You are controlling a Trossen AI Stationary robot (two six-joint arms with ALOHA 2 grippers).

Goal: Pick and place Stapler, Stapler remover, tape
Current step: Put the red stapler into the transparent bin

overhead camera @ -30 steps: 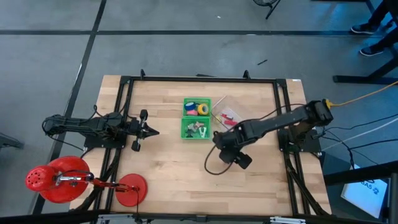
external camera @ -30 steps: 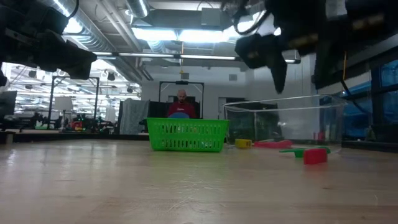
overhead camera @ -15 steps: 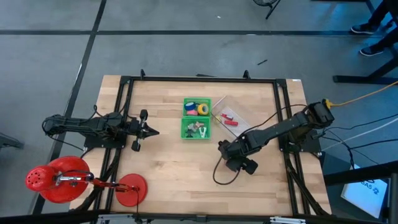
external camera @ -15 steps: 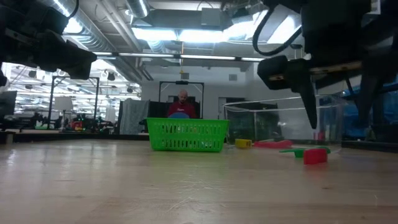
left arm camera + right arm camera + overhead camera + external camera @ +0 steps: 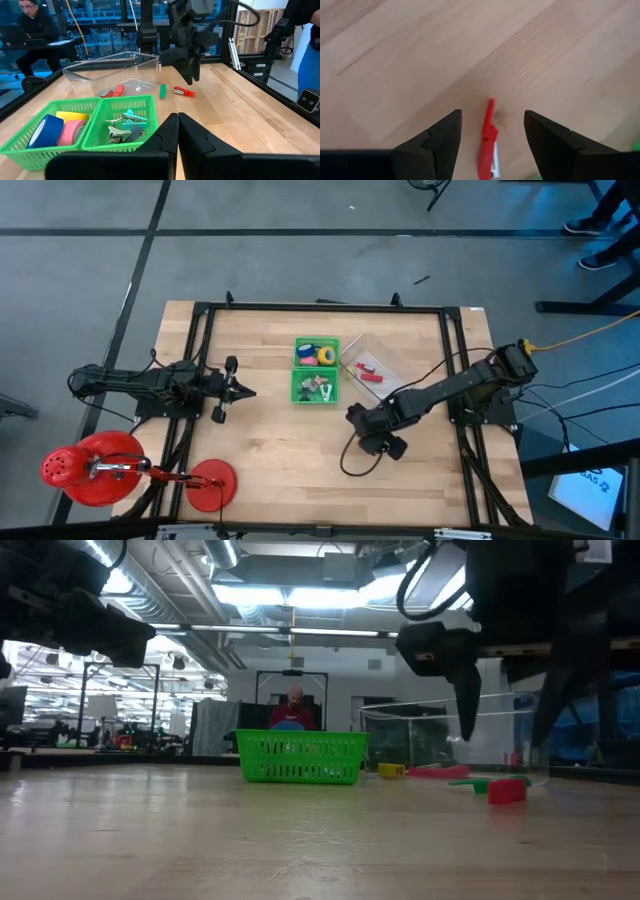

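Two robot arms sit over a wooden table point(image 5: 270, 460). In the high view, the left gripper point(image 5: 243, 391) waits at the middle left, well apart from everything, with its two fingers pressed together. The right gripper point(image 5: 353, 416) hangs a little right of the middle, above bare wood, with its fingers spread wide and nothing between them. Its wrist view shows a small red stapler point(image 5: 487, 141) lying flat on the wood right between its two fingers, not touched by either one.

Near the top middle is a green basket point(image 5: 317, 370) with two parts. The tape point(image 5: 326, 356) rolls, blue, yellow and pink, sit in the part nearer the top edge. Small grey claw pieces point(image 5: 318, 387) sit in the other part. Just right of the basket lies a clear box point(image 5: 372, 350) with more small red things point(image 5: 367, 370) by it.

Lots of open wood fills the bottom half of the table. A black frame point(image 5: 320, 307) runs along the table edges.
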